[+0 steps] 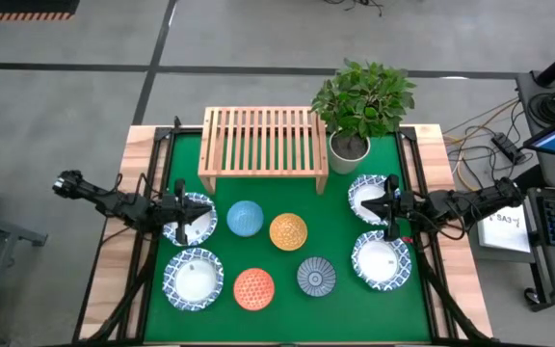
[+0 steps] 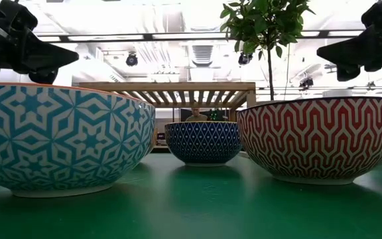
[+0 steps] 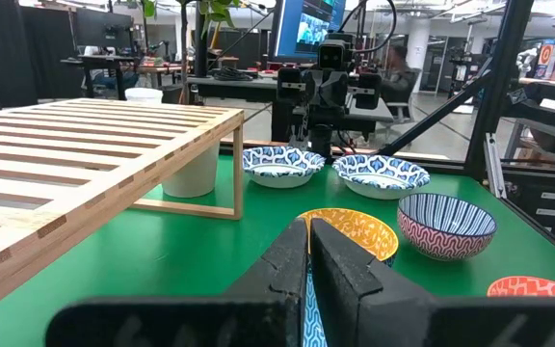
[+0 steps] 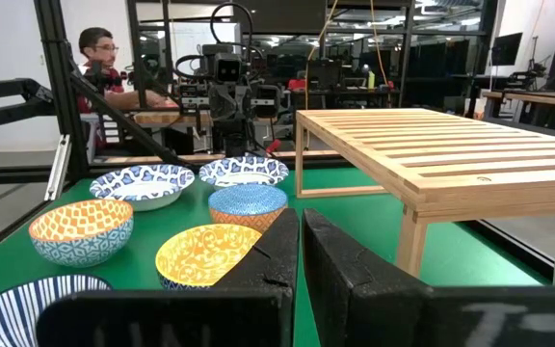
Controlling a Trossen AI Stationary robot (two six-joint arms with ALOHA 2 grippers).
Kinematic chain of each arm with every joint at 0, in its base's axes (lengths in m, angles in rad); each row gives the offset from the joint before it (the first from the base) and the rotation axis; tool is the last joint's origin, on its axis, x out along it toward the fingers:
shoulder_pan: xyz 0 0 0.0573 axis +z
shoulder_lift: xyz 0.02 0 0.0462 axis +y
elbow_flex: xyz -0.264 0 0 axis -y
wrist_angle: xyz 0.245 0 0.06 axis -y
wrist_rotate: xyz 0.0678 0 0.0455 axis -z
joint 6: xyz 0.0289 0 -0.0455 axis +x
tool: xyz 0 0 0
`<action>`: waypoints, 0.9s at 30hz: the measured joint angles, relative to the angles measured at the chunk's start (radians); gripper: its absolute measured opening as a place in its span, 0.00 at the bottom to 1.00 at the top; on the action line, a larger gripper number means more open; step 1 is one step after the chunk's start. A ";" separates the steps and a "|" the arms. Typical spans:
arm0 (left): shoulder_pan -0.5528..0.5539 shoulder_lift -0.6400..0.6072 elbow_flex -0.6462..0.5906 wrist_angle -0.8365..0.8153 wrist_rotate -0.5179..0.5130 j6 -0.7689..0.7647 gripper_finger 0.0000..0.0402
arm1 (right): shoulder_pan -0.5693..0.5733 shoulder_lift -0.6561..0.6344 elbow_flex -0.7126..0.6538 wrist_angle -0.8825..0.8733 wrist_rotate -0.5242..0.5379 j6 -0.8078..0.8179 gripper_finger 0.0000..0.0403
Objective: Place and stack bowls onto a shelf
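All eight bowls (image 1: 288, 231) sit on the green table (image 1: 277, 318) in front of the shelf (image 1: 262, 141), which holds nothing yet. The left hand (image 1: 181, 215) and right hand (image 1: 390, 204), each pressed together, hover over the white bowls nearest the shelf, so I think the job is just starting

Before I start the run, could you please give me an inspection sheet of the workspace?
Surface: green mat on a wood table.
Job's things: shelf bare; eight bowls on the mat, none stacked.
Clutter: potted plant beside the shelf.
Grippers: left gripper over a white bowl, shut; right gripper over a white bowl, shut.
Cables: power strip and leads on the floor.
Surroundings: seated person beyond the table.
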 joint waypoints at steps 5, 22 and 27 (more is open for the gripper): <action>0.001 0.001 -0.003 0.044 -0.031 -0.041 0.00 | 0.000 0.000 0.000 0.000 -0.002 0.094 0.02; 0.001 0.143 -0.001 0.519 0.140 -0.301 0.00 | 0.060 0.250 0.001 0.563 -0.064 0.360 0.02; 0.001 0.307 -0.001 0.745 0.205 -0.273 0.00 | 0.082 0.464 0.075 0.651 -0.025 0.329 0.02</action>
